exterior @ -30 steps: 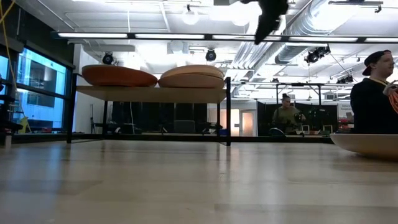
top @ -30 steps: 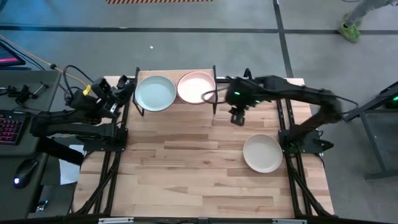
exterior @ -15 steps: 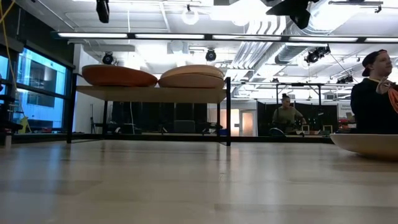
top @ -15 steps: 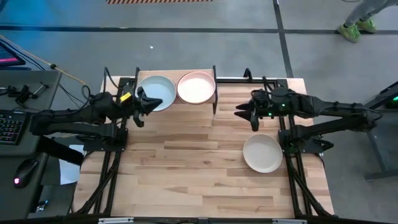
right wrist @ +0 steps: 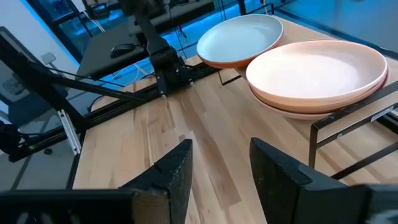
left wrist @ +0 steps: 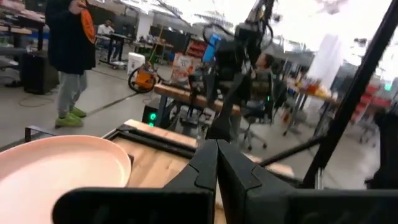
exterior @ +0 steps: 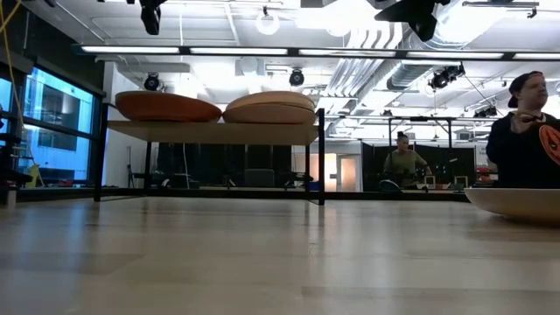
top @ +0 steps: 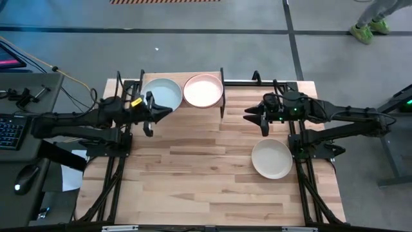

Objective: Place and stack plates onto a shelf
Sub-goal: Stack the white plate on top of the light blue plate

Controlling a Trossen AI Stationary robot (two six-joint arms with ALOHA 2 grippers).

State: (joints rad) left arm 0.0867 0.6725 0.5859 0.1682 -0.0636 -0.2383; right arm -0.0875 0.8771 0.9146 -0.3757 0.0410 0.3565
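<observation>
The shelf (top: pixel 193 106) stands at the table's far edge. On it, a pale blue plate (top: pixel 161 95) lies on a terracotta one (exterior: pixel 166 107), and a pink plate (top: pixel 203 90) lies on a peach one (exterior: pixel 269 107). A cream plate (top: pixel 271 158) rests flat on the table at the right. My left gripper (top: pixel 154 113) is shut and empty, raised in front of the pale blue plate. My right gripper (top: pixel 250 116) is open and empty, raised to the right of the shelf. Its wrist view shows both stacks (right wrist: pixel 239 37) (right wrist: pixel 317 68).
Black frame rails run along the table's left edge (top: pixel 125 148) and right edge (top: pixel 297 161). Bare wood (top: pixel 193 174) lies in front of the shelf. A desk with a keyboard (top: pixel 13 132) stands to the left. People (exterior: pixel 525 131) show in the room behind.
My left gripper has swung from the table's far left corner toward the right, to the front of the pale blue plate. My right gripper has drawn back from the shelf toward the table's right edge, risen a little, and turned so that it points toward the table's left edge.
</observation>
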